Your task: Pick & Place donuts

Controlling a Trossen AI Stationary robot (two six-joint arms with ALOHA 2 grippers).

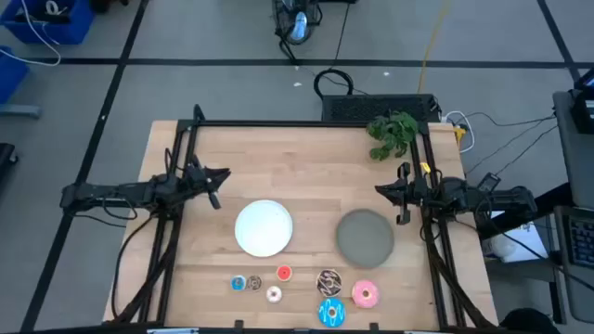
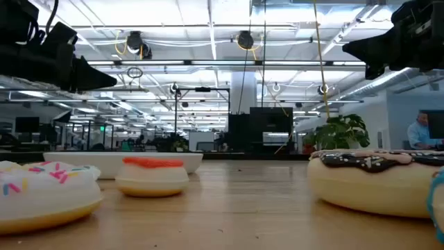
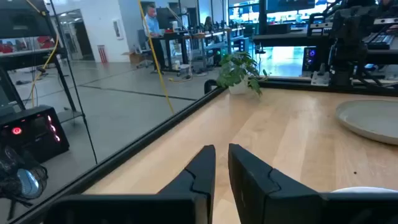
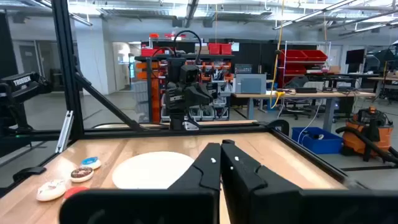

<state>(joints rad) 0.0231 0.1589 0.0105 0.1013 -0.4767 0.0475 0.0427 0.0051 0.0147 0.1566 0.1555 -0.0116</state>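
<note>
Seven donuts [image 1: 302, 289] near table's front edge, white plate [image 1: 264, 228] and grey plate [image 1: 364, 236] behind, left gripper [image 1: 219, 186] and right gripper [image 1: 390, 193] hovering apart – left slightly open, right shut, both, empty

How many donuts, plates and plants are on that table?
Large donuts: 3, pink, blue, speckled brown
Tiny donuts: 4, blue, brown, red-orange, whitish
Plates: 2, white, grey
Plants: 1
Total: 10
</note>
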